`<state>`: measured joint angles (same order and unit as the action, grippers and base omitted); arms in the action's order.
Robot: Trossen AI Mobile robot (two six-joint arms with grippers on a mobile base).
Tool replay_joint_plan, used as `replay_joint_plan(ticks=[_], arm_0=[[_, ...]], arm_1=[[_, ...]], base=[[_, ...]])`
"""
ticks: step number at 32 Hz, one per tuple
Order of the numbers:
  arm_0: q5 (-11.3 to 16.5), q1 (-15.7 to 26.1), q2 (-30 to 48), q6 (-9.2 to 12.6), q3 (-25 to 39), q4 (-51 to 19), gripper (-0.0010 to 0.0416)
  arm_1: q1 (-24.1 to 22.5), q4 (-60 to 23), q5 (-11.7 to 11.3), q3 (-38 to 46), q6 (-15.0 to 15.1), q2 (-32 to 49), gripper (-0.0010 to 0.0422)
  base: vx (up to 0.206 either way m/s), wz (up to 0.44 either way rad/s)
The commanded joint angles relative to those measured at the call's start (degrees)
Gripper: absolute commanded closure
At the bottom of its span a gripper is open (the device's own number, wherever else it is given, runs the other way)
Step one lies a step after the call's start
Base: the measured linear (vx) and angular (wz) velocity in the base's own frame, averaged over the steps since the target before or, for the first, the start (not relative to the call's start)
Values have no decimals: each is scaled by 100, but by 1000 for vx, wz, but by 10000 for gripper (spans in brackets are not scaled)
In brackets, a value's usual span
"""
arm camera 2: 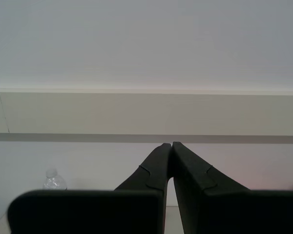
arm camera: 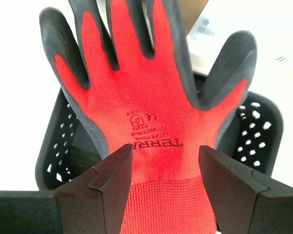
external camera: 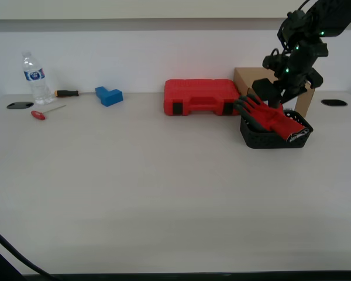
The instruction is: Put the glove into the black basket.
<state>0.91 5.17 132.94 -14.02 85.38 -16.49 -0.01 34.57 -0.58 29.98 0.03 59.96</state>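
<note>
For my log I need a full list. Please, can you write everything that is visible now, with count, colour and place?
glove: one, red with dark grey fingers, lying across the black basket, fingers over its rim
black basket: one, black, on table
tool case: one, red, table rear
cardboard box: one, brown, behind basket
block: one, blue, rear
water bottle: one, clear, rear
screwdrivers: two; red handle, black-orange handle
table: one, pale
my first gripper: open, over glove
my second gripper: shut, raised
</note>
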Motion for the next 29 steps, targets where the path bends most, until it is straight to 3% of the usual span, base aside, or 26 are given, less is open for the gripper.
replay_joint_plan(ticks=[1, 4, 8, 29], arm_0=[[232, -7, -286, -7, 4, 24, 246], [271, -22, -946, 20, 2, -37, 280], [245, -26, -1591, 22, -28, -131, 280], [247, -24, -1665, 24, -28, -149, 280]], arm_1=[[2, 26, -4, 2, 2, 2, 412], [2, 22, -4, 2, 0, 2, 412], [2, 26, -4, 7, 2, 2, 412], [2, 22, -4, 2, 0, 2, 412]], base=[[0, 0], [0, 0], [0, 0], [0, 0]])
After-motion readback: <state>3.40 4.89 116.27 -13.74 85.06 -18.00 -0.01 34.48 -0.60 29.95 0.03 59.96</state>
